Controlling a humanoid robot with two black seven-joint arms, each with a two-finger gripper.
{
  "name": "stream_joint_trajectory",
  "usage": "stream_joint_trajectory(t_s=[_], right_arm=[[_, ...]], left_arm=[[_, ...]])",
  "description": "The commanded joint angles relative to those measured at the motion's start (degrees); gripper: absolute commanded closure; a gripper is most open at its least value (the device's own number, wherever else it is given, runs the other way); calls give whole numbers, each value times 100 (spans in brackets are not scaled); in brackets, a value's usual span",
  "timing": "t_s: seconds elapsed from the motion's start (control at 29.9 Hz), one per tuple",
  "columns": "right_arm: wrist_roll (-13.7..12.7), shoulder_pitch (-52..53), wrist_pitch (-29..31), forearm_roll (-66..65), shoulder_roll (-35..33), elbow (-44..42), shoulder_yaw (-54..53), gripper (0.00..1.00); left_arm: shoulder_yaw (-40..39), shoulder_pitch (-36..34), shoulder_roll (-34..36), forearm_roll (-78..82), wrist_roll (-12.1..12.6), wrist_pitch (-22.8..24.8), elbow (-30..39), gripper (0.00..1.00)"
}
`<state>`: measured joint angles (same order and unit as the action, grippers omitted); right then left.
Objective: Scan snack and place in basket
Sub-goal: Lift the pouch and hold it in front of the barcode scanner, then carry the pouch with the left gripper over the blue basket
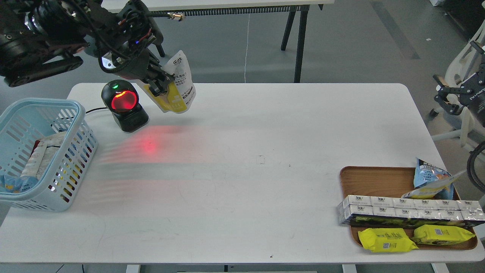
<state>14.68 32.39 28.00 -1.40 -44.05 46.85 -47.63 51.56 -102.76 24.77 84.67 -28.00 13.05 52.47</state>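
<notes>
L arm holding snack at scanner, basket drop not yet done.

L→R: basket at far-left table edge, already has a few packs inside, a white/red one + smth blue-yellow low down, can't ID more. Scanner just R of it, red window lit, red glow on table. Left gripper clamped on the snack, pouch hanging tilted in air just R of scanner, prob angled so barcode faces window. Wooden tray far R w/ blue pouch, silver box row, 2 yellow packs, i.e. stock. Right gripper off table at R edge, fingers look spread, holding nothing.
</notes>
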Motion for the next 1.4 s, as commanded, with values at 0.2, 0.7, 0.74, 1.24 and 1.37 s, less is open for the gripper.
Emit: stream_joint_trajectory(t_s=[0.2,0.7,0.74,1.24,1.37], right_arm=[[35,-13,0,0,28,-9,16,1],[44,-40,0,0,72,8,-10,1],[44,-40,0,0,72,17,-10,1],[44,-66,0,0,89,-1,8,1],[44,-66,0,0,90,-9,-1,1]], left_arm=[[3,537,-52,14,0,39,-352,100],[679,625,660,295,0,74,-361,100],[680,625,730,295,0,74,-335,100],[592,-973,2382,558,0,610,825,100],[574,-1413,2821,1199,0,979,835,100]])
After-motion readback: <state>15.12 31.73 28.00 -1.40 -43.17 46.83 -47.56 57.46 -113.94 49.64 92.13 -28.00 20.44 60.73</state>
